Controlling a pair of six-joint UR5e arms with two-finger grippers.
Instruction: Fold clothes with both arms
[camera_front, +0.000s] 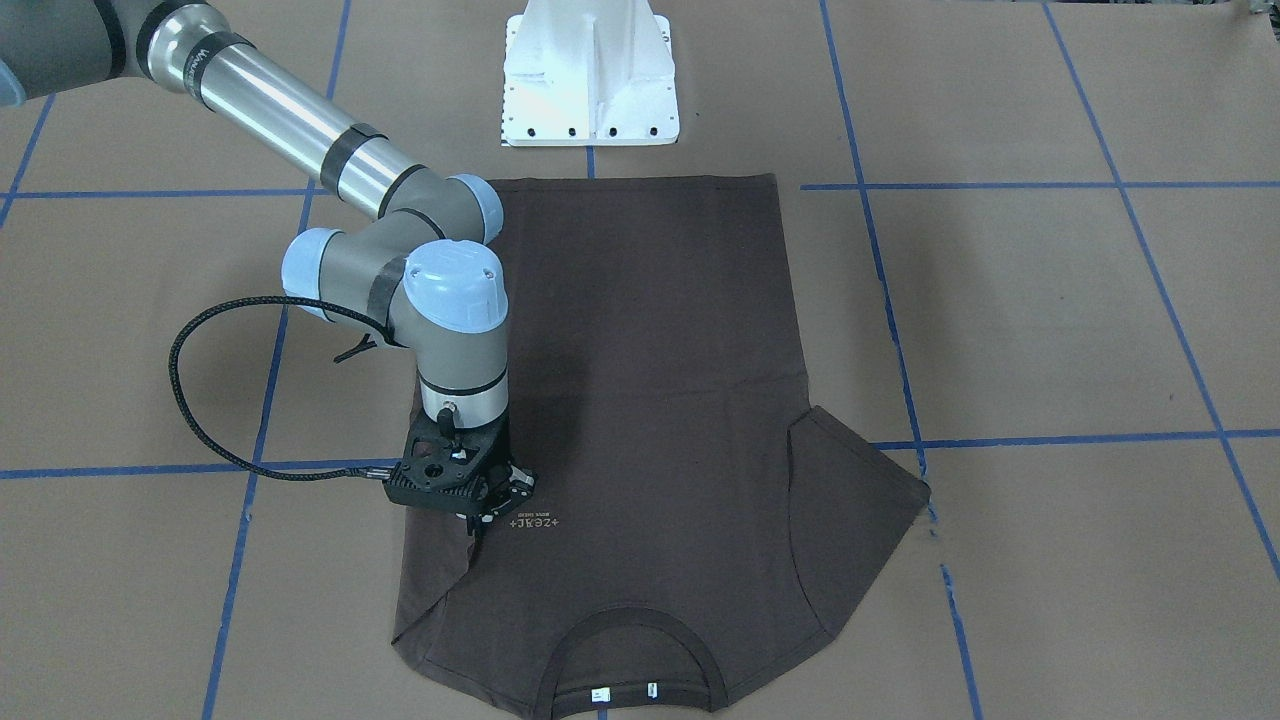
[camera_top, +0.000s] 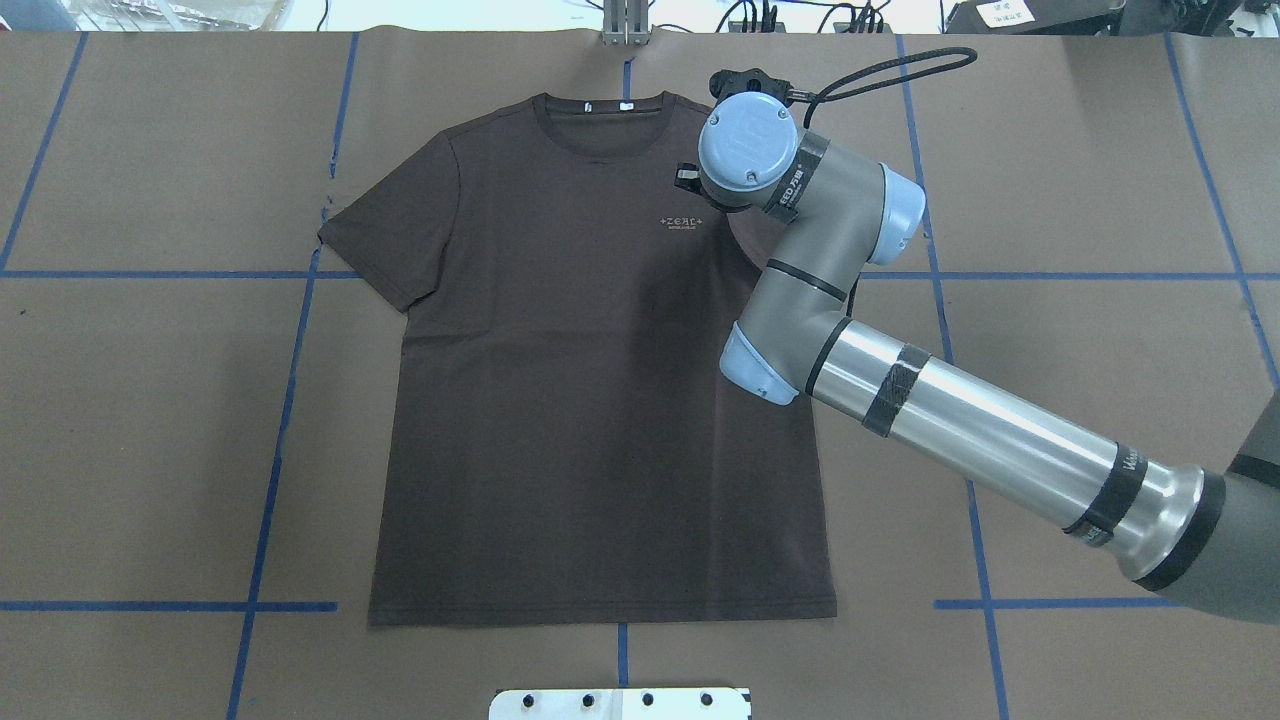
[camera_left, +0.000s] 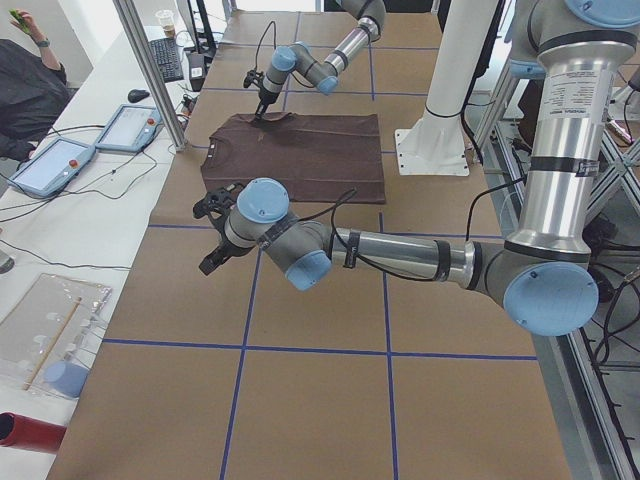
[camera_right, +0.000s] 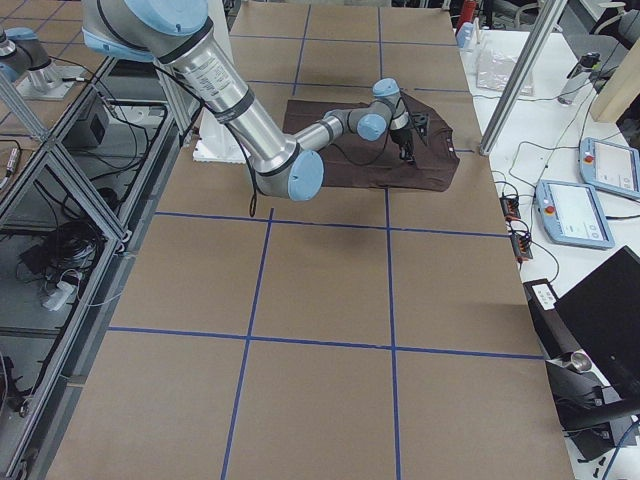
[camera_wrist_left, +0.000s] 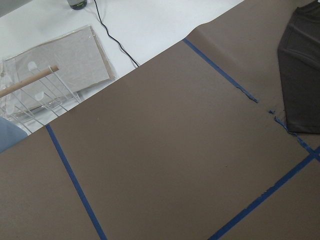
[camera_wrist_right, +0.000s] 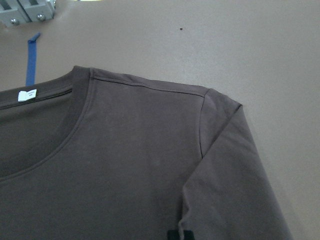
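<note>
The dark brown T-shirt (camera_top: 580, 400) lies flat on the brown paper, front up, with its collar (camera_front: 640, 650) towards the operators' side. My right gripper (camera_front: 482, 515) hovers low over the chest beside the pale logo (camera_front: 533, 524), shut on the shirt's sleeve. That sleeve (camera_wrist_right: 225, 165) is pulled inward over the chest, and one fingertip (camera_wrist_right: 179, 235) shows at the fabric's edge. The other sleeve (camera_front: 860, 500) lies spread out flat. My left gripper (camera_left: 213, 240) hangs above bare paper, off the shirt's sleeve side. I cannot tell whether it is open or shut.
The white pedestal base (camera_front: 590, 75) stands just beyond the shirt's hem. Blue tape lines (camera_front: 1000, 440) cross the paper. Past the table's edge are a clear plastic rack (camera_wrist_left: 50, 75), two control tablets (camera_left: 50, 165), an aluminium post (camera_left: 150, 70) and a seated person (camera_left: 30, 85).
</note>
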